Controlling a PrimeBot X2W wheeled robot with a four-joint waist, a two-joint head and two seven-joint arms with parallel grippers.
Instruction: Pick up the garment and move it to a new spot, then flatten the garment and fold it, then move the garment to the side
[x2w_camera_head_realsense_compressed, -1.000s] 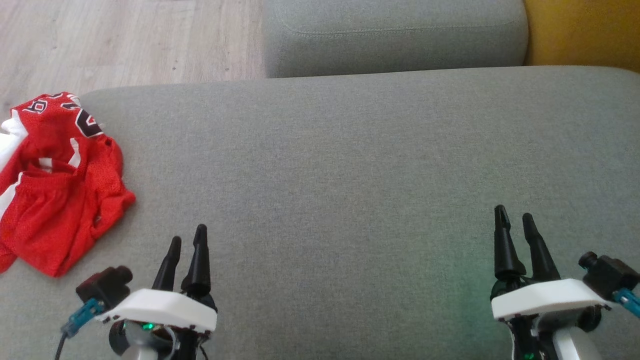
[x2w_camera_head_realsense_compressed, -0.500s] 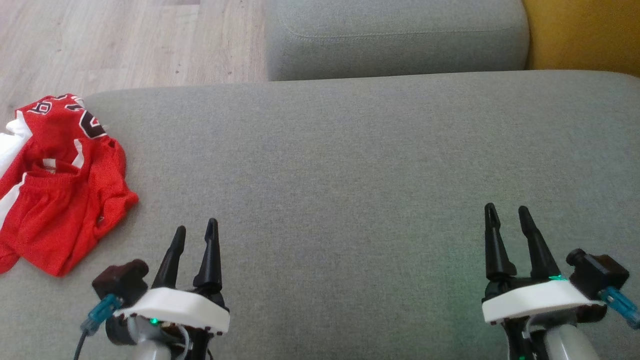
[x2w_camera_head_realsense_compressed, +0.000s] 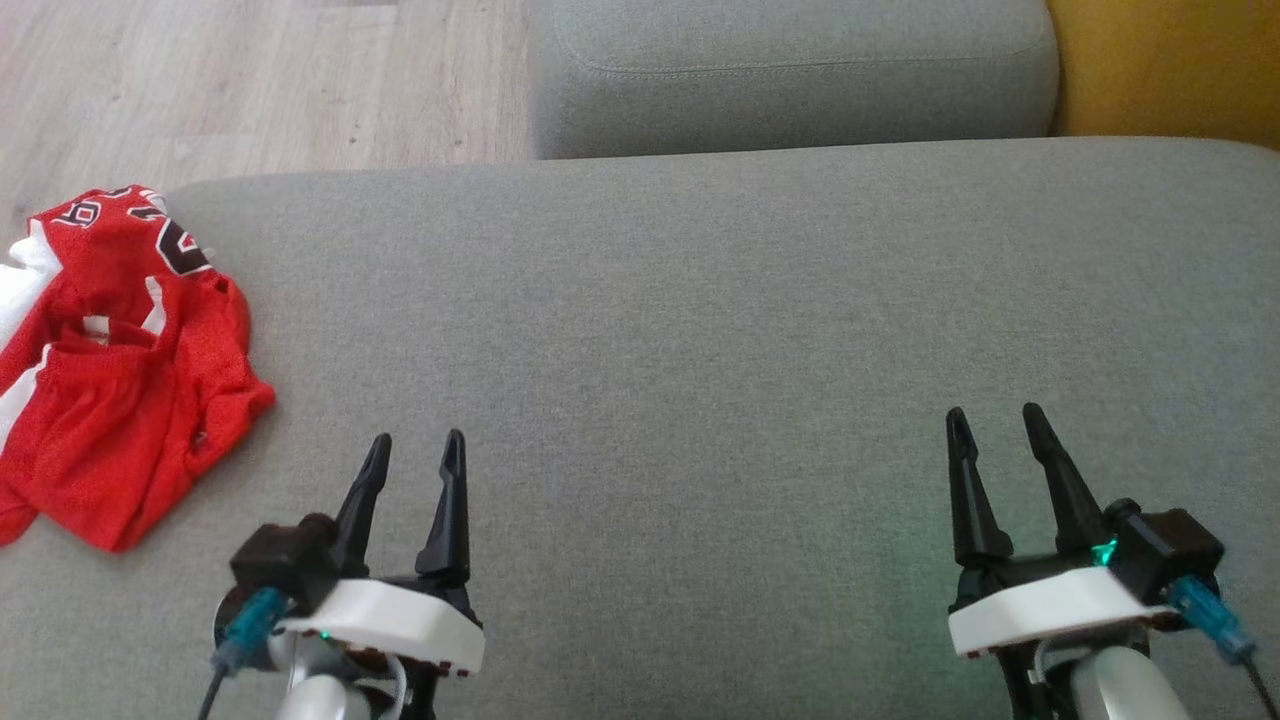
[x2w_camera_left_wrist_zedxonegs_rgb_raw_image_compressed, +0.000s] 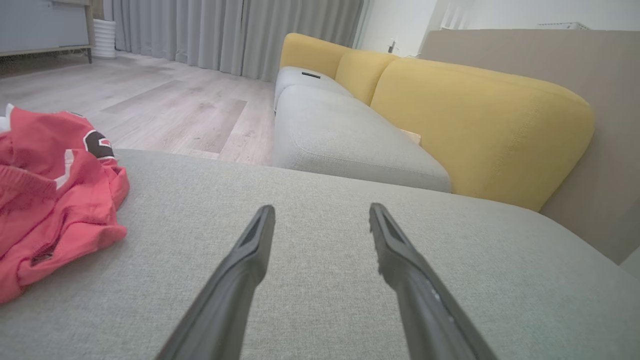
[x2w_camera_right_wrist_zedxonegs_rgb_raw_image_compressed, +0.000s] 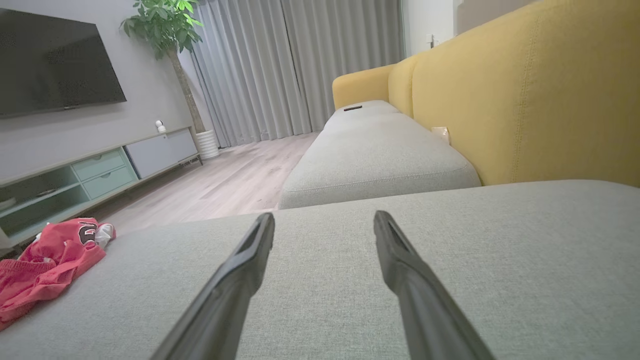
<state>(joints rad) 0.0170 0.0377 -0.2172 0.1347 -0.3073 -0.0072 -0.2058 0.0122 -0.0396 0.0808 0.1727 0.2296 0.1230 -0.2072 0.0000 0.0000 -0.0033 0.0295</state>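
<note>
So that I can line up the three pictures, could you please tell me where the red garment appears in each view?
Head view: the red garment lies crumpled at the left edge, on the big grey cushion.
Left wrist view: at the left edge, mid-height.
Right wrist view: in the lower left corner.
Shared landmark: the smaller grey cushion beyond the big one.

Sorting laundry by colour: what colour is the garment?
The garment is red with white trim, clearest in head view.
</note>
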